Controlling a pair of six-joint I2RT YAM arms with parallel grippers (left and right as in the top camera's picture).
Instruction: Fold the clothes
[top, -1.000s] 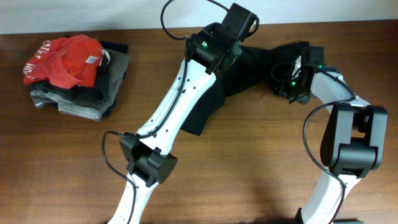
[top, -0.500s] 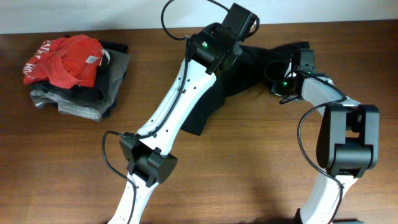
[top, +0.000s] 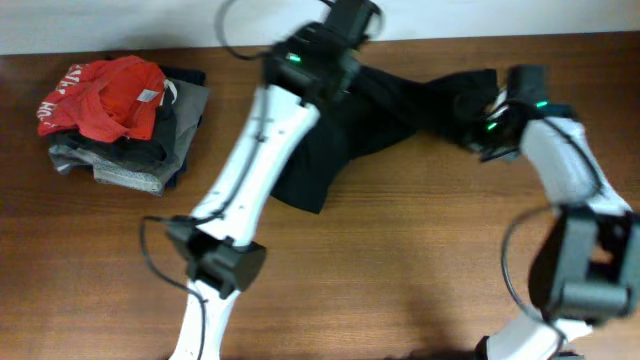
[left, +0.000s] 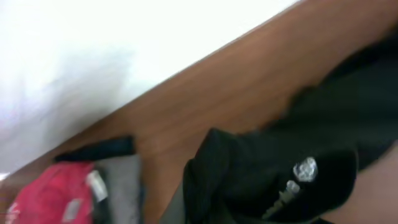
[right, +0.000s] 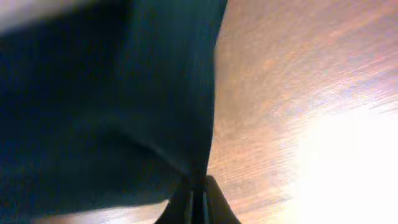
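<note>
The clothes (top: 390, 100), a large black shirt, lie stretched across the back of the brown table (top: 400, 260), with a loose flap (top: 310, 180) trailing toward the front. My left gripper (top: 352, 45) is shut on the shirt's upper left part; in the left wrist view the black cloth (left: 249, 168) bunches over the jaws and hides them. At the shirt's right end, my right gripper (top: 476, 116) is shut on it. In the right wrist view that gripper (right: 198, 198) pinches a thin fold of the dark cloth (right: 124, 93) just above the wood.
A pile of folded garments sits at the far left, a red one (top: 110, 95) on top of grey and dark ones (top: 140, 170). It also shows in the left wrist view as red (left: 50, 193) and grey (left: 121, 186). The white wall runs behind the table's back edge.
The right gripper has closed on the shirt's right end and shifted right. The left arm has swung left with its hold, so the shirt now stretches between both grippers.
</note>
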